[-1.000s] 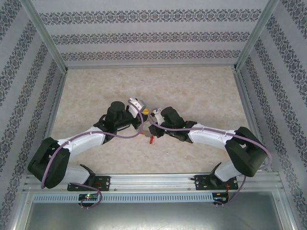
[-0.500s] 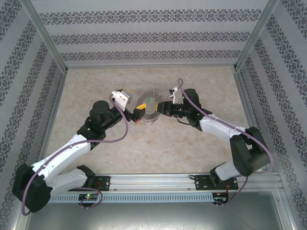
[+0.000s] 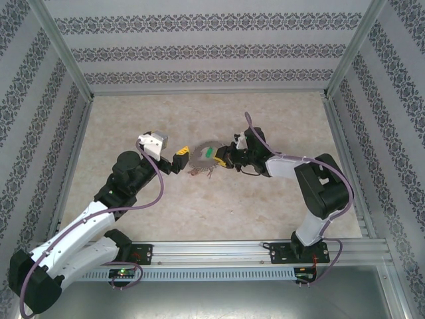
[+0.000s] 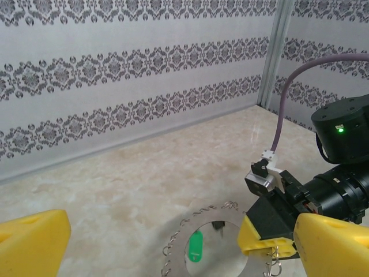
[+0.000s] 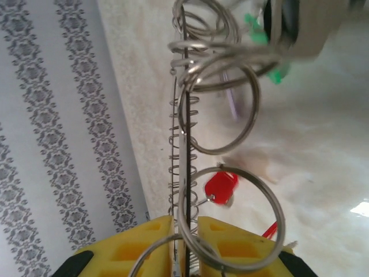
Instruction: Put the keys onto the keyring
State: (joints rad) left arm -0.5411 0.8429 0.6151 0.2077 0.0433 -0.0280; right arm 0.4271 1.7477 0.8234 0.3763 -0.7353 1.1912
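Standing by the rig: the table [image 3: 265, 206] is a beige marble-look top. It's boxed in on three sides by grey walls [image 3: 212, 50] with damask stripes, with aluminium posts [image 3: 348, 46] in the back corners and a metal rail [image 3: 212, 251] along the near edge.

Count-wise there are two arms and one keyring [image 3: 196, 159], a flat grey one with a fringe of little wire loops. There's a small green oval tag [image 4: 196, 247] at its hole. I can only make out one key [image 5: 222, 187] for sure, its red head hanging off a loop in the right wrist view. A red sliver at the bottom right of that view may be the second, can't tell.

The right gripper [image 3: 222, 159] has its yellow pads pinched nearly closed on the ring's rim, so the ring runs edge-on between them. The left gripper [image 3: 180, 158] is spread wide with nothing in it, just beside the ring's left edge and not touching.

Room to move: the ring is about mid-table, well apart from every wall, with broad bare marble all round. I can't tell if it's touching the table.
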